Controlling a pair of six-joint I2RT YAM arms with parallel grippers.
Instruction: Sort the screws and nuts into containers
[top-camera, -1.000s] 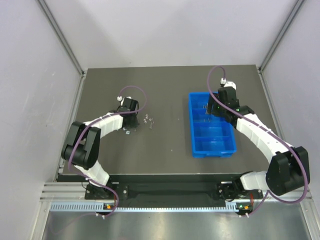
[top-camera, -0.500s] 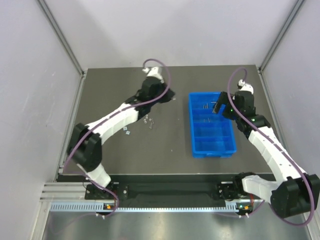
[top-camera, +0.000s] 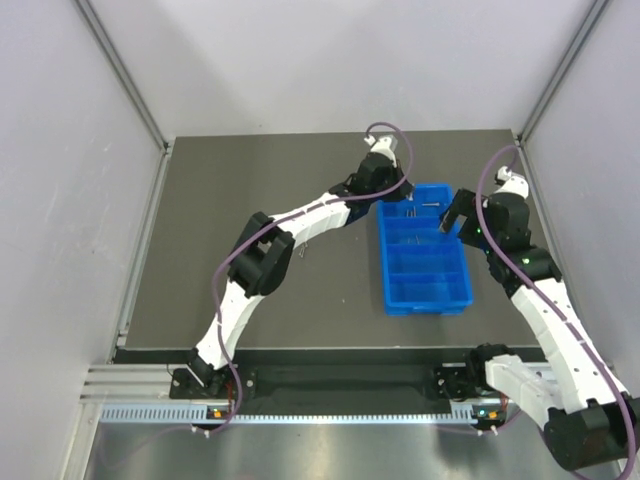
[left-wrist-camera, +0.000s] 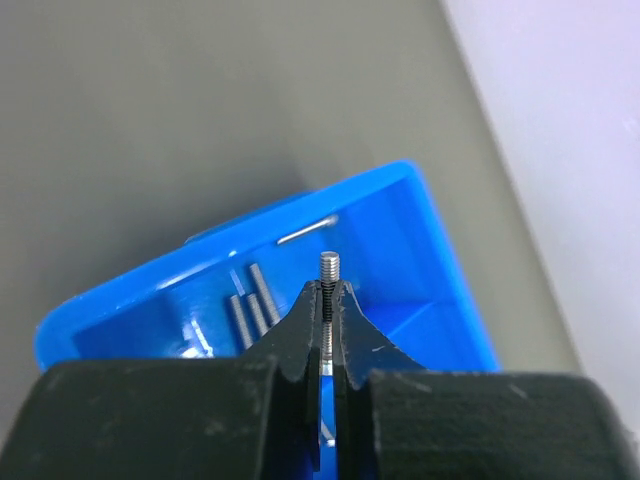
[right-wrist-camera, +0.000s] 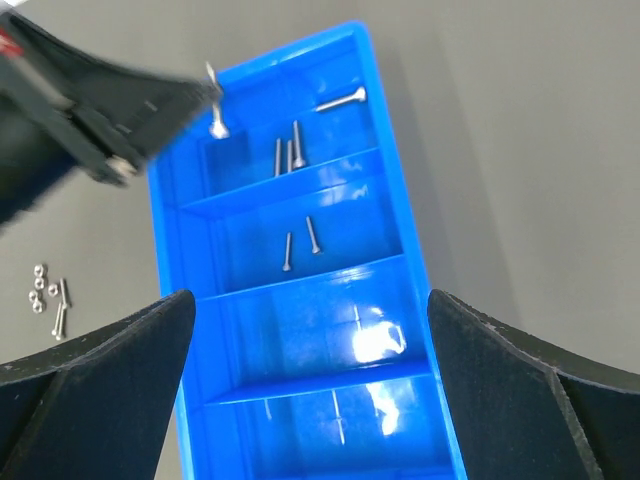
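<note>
Table edges: the blue tray (top-camera: 384, 262) lies lengthwise on the right half of the dark table (top-camera: 220, 290), its far end near the table's far edge. Bare surface spreads to its left.
Walls: pale enclosure walls (top-camera: 60, 200) stand close on 3 sides.
Tray contents: the far compartment holds about 4 screws (right-wrist-camera: 291, 153) and the 2nd holds 2. The nearer ones are too glary to count.
Left gripper (left-wrist-camera: 328, 292): clamped on 1 held screw (left-wrist-camera: 329, 268), whose threaded tip pokes past the fingertips, above the tray's far compartment.
Right gripper (right-wrist-camera: 310, 296): fingers spread wide, hovering by the tray's right rim near its far end.
Loose pile: several nuts (right-wrist-camera: 38, 287) and 2 screws lie on the table left of the tray, well apart from both grippers.
</note>
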